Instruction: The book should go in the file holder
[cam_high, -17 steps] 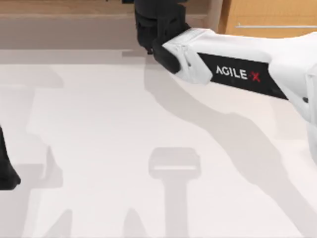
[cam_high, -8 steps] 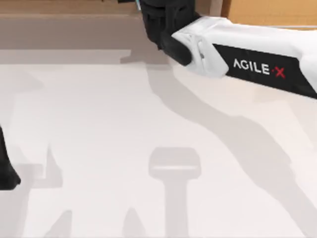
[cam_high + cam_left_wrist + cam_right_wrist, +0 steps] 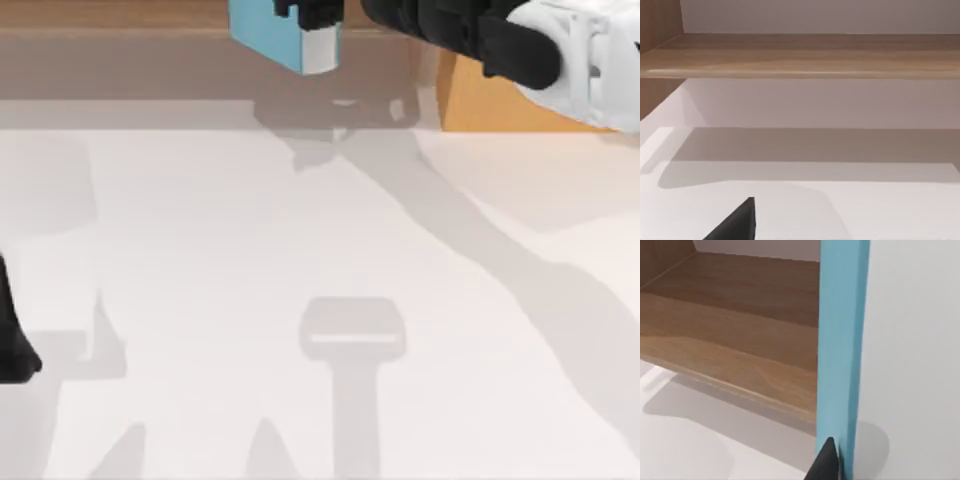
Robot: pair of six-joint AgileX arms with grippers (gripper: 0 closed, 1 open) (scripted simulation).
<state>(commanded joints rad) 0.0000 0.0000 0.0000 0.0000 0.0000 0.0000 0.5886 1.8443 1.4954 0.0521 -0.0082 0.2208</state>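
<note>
Matte white table (image 3: pixel 200 260), smooth and bare of gloss, crossed by soft grey arm shadows. Parked at the left edge, black left gripper (image 3: pixel 12 345), finger spread impossible to tell. Farther back, lifted above the table's far edge, thin light blue book (image 3: pixel 270 30) with white page block, pinched by the right gripper (image 3: pixel 312 14). Beyond, flat wood-grain shelf (image 3: pixel 730 330).

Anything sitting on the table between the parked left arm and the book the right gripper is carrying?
No. In the top view the white table is bare, shadows aside, from the left arm at its left edge to the book held by the right gripper at the far edge.
</note>
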